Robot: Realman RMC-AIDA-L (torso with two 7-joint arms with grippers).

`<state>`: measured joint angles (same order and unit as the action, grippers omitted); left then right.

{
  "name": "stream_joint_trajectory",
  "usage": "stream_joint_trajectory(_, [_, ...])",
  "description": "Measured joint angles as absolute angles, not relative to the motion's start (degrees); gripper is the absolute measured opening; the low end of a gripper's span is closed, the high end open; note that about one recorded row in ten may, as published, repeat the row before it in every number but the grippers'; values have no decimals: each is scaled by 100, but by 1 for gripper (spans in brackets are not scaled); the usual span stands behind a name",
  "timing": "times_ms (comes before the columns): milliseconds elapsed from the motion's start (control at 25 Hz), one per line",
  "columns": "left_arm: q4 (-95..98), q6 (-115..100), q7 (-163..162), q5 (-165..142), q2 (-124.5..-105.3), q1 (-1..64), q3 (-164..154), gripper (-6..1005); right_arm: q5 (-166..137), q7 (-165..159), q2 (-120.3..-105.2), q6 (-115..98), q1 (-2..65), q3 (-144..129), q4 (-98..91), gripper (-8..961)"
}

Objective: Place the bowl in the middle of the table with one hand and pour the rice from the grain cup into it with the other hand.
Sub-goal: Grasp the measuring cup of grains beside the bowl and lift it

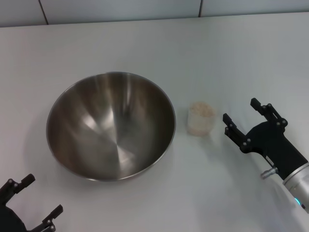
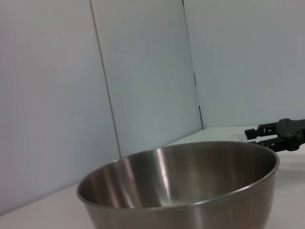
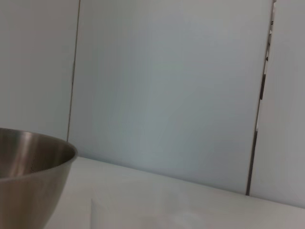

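bowl (image 1: 111,125): upright on the desk (image 1: 159,43), a little to the robot's left of the middle of the view; inside bare and shiny, no grains in it.
cup (image 1: 201,119): upright on the desk just beside the bowl's right rim, apart from it by a narrow strip of desk; its long axis stands vertical.
rice (image 1: 202,109): a pale heap filling the cup to about its brim.
right gripper (image 1: 245,117): low over the desk to the right of the cup, jaws spread wide and holding nothing, their opening turned to the far left, past the cup.
key relation: the cup lies off to the side of the right jaws, toward the robot's left, near but not yet between them; the gap looks wider than the cup.
nearer arm: the right, clearly; the bowl stands between the cup and the left arm.
left gripper (image 1: 35,198): at the near left corner of the head view, short of the bowl's near rim, jaws apart and empty.
stage, as I judge it: the bowl looks set down already; grasping the cup seems the step in hand, the pour not yet begun.
risk: the cup is light and full, so a glancing jaw could tip it or push it against the bowl.
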<state>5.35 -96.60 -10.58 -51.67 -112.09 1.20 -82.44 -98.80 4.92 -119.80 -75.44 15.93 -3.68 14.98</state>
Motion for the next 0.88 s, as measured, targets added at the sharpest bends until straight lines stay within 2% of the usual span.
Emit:
stream_joint_trajectory(560, [510, -9659, -1046, -5168, -11206, 123, -8243, 842, -9878, 492, -11979, -7383, 1794, -52, 1503, 766])
stream_joint_trajectory(880, [500, -9581, -1045, -5168, -11206, 123, -8253, 842, -9879, 492, -11984, -7078, 2006, 0, 1505, 735])
